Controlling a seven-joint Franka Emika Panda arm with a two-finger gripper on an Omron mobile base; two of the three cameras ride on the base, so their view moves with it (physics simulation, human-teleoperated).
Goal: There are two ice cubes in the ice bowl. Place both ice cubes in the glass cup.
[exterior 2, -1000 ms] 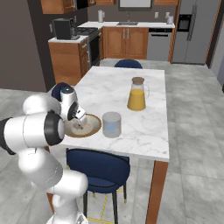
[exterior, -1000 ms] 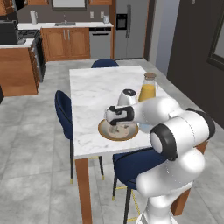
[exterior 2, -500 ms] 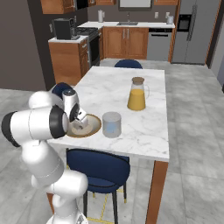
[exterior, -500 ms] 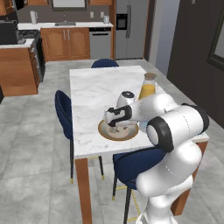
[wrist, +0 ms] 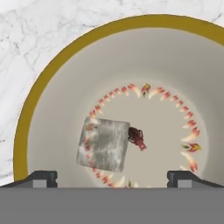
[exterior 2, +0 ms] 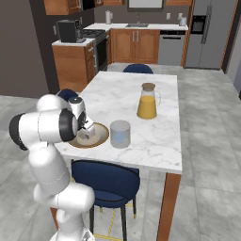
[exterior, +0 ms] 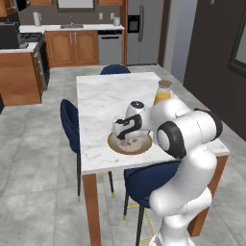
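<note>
The ice bowl (wrist: 30, 113) has a tan-gold rim and a greyish inside with a ring of red marks. One greyish-white ice cube (wrist: 103, 145) lies in it, left of centre. My gripper (wrist: 113, 178) hangs open just above the bowl, its fingertips (wrist: 43, 177) wide apart either side of the cube and clear of it. On the table the gripper (exterior: 124, 137) points down into the bowl (exterior: 115, 145). The glass cup (exterior 2: 120, 134) stands right of the bowl (exterior 2: 101, 140) and gripper (exterior 2: 84, 134). It has a faint blue tint low inside; I cannot tell if that is the pale blue cube.
An orange-filled bottle (exterior 2: 147, 101) stands behind the cup on the white marble table (exterior: 98, 103). Blue chairs sit at the table's near side (exterior 2: 106, 176), left side (exterior: 71, 120) and far end (exterior: 114, 69). Kitchen cabinets (exterior: 77, 45) line the back wall.
The hand has dropped a little lower over the bowl and the elbow has swung in closer. Bowl, cup and bottle have stayed put.
</note>
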